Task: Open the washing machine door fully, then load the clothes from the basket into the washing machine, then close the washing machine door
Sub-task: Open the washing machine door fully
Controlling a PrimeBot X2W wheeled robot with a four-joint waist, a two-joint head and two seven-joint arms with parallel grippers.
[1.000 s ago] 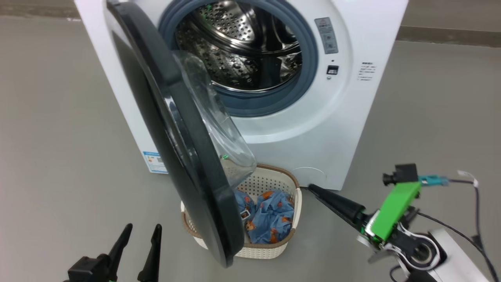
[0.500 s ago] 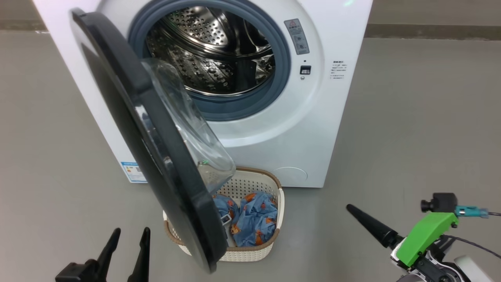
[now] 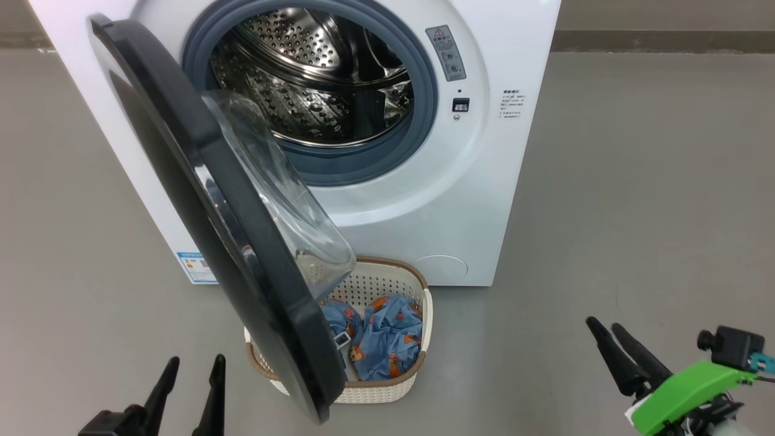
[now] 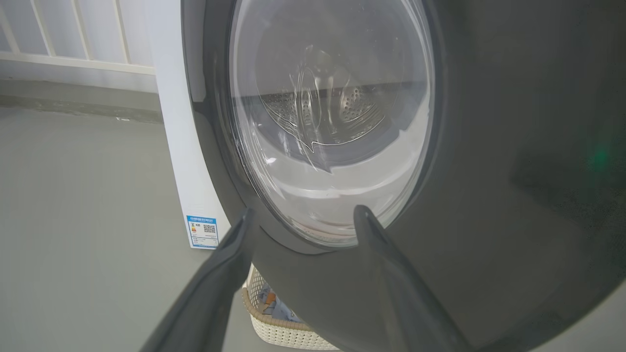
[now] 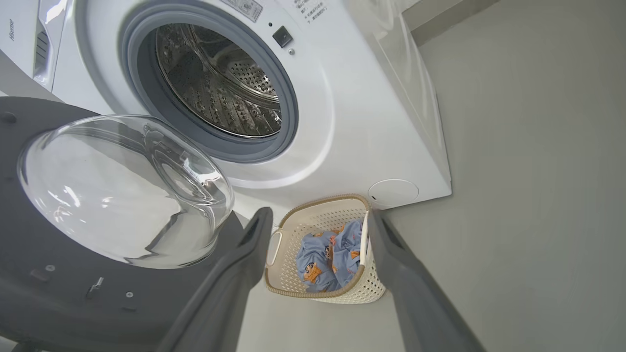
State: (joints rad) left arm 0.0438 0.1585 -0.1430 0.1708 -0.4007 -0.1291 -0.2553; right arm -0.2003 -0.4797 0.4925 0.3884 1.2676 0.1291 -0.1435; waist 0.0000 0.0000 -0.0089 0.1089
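The grey floor carries everything here. The white washer stands on it, facing the robot. Its door is swung out on the hinge at the washer's left and stands roughly edge-on in the head view, black rim towards the camera. The clear glass bowl bulges towards the opening. Behind it the steel drum shows inside the grey-blue gasket.

The basket sits on the floor just in front of the washer, below the opening. The door's lower edge hangs over the basket's left part and hides it in the head view. The clothes, two light-blue bundles with orange figures, lie side by side inside the basket.

The right claw hovers low at the robot's right, well apart from the basket. Its wrist view shows its jaws spread wide and empty, pointing at the basket. The left claw is low on the door's outer side, near its bottom edge. Its jaws are wide too and hold nothing, and its wrist view looks at the door's outer face. A small blue label sits on the washer's lower front, left of the door.
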